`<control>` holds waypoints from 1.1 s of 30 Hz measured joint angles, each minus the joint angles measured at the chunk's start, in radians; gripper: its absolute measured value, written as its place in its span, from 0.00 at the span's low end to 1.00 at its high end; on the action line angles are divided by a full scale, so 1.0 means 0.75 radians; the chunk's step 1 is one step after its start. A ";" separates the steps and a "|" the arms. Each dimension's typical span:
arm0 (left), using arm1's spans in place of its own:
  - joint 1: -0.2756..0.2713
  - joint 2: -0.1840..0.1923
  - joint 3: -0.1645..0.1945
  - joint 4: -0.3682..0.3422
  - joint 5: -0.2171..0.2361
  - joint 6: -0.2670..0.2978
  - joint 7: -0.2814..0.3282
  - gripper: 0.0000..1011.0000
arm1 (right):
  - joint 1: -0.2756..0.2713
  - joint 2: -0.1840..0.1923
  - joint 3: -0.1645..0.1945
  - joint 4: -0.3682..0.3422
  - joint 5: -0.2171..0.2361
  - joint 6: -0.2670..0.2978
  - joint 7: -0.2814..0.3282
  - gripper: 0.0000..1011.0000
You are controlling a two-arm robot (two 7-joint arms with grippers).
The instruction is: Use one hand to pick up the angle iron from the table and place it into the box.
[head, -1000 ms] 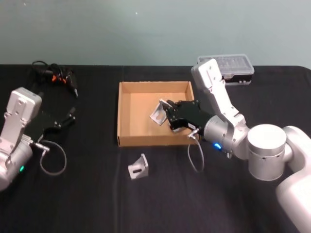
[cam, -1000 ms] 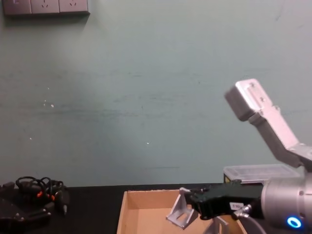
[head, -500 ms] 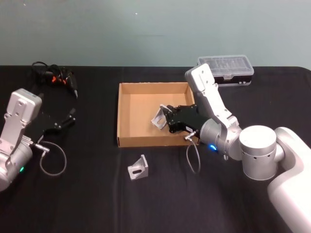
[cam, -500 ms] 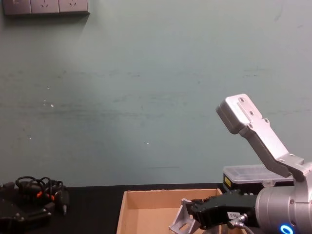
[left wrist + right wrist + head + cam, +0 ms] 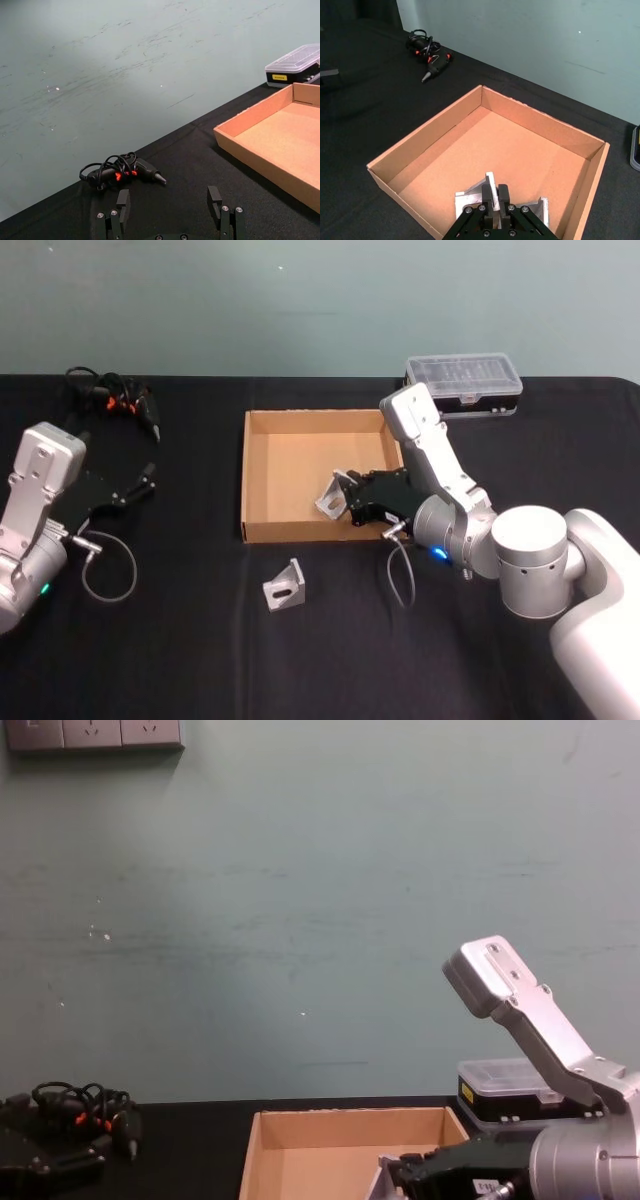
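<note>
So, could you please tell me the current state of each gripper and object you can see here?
Right gripper: shut on the held angle iron, inside the box.
Left gripper: open, parked over the table's left side.
Held angle iron: clamped by one flange, low in the box.
Loose angle iron: lying on the table in front of the box.
Box: open-topped.
Plastic case: lid shut.

The box (image 5: 256, 480) sits on the desk (image 5: 180, 660), an angle iron (image 5: 331, 500) inside near its front right corner. A second angle iron (image 5: 284, 585) lies before the box; the plastic case (image 5: 463, 380) stands behind, rightward.
</note>
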 joint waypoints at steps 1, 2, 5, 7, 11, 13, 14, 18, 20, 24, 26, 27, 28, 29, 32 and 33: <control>0.000 0.000 0.000 0.000 0.000 0.000 0.000 1.00 | -0.001 -0.001 0.001 0.000 -0.001 0.001 0.000 0.08; 0.000 0.000 0.000 0.000 0.000 0.000 0.000 1.00 | -0.002 -0.002 0.003 0.000 -0.002 0.001 0.000 0.08; 0.000 0.000 0.000 0.000 0.000 0.000 0.000 1.00 | -0.007 -0.005 0.008 -0.004 -0.008 0.004 0.000 0.08; 0.000 0.000 0.000 0.000 0.000 0.000 0.000 1.00 | -0.008 -0.008 0.012 -0.005 -0.012 0.004 -0.001 0.08; 0.000 0.000 0.000 0.000 0.000 0.000 0.000 1.00 | -0.010 -0.012 0.016 -0.005 -0.017 0.004 0.000 0.08; 0.000 0.000 0.000 0.000 0.000 0.000 0.000 1.00 | -0.010 -0.015 0.018 -0.005 -0.019 0.003 0.003 0.09; 0.000 0.000 0.000 0.000 0.000 0.000 0.000 1.00 | -0.010 -0.016 0.019 -0.004 -0.020 0.003 0.004 0.09; 0.000 0.000 0.000 0.000 0.000 0.000 0.000 1.00 | -0.010 -0.020 0.021 -0.002 -0.022 -0.001 0.009 0.22; 0.000 0.000 0.000 0.000 0.000 0.000 0.000 1.00 | -0.010 -0.020 0.022 -0.001 -0.023 -0.003 0.010 0.25; 0.000 0.000 0.000 0.000 0.000 0.000 0.000 1.00 | -0.009 -0.024 0.024 0.000 -0.024 -0.009 0.015 0.41; 0.000 0.000 0.000 0.000 0.000 0.000 0.000 1.00 | -0.009 -0.024 0.025 0.000 -0.024 -0.011 0.017 0.47; 0.000 0.000 0.000 0.000 0.000 0.000 0.000 1.00 | -0.009 -0.025 0.026 0.000 -0.024 -0.012 0.017 0.48; 0.000 0.000 0.000 0.000 0.000 0.000 0.000 1.00 | -0.009 -0.025 0.027 0.000 -0.024 -0.013 0.018 0.53; 0.000 0.000 0.000 0.000 0.000 0.000 0.000 1.00 | -0.009 -0.025 0.027 0.000 -0.024 -0.015 0.018 0.54; 0.000 0.000 0.000 0.000 0.000 0.000 0.000 1.00 | -0.011 -0.026 0.032 -0.001 -0.023 -0.018 0.018 0.65; 0.000 0.000 0.000 0.000 0.000 0.000 0.000 1.00 | -0.011 -0.026 0.032 -0.001 -0.023 -0.018 0.018 0.67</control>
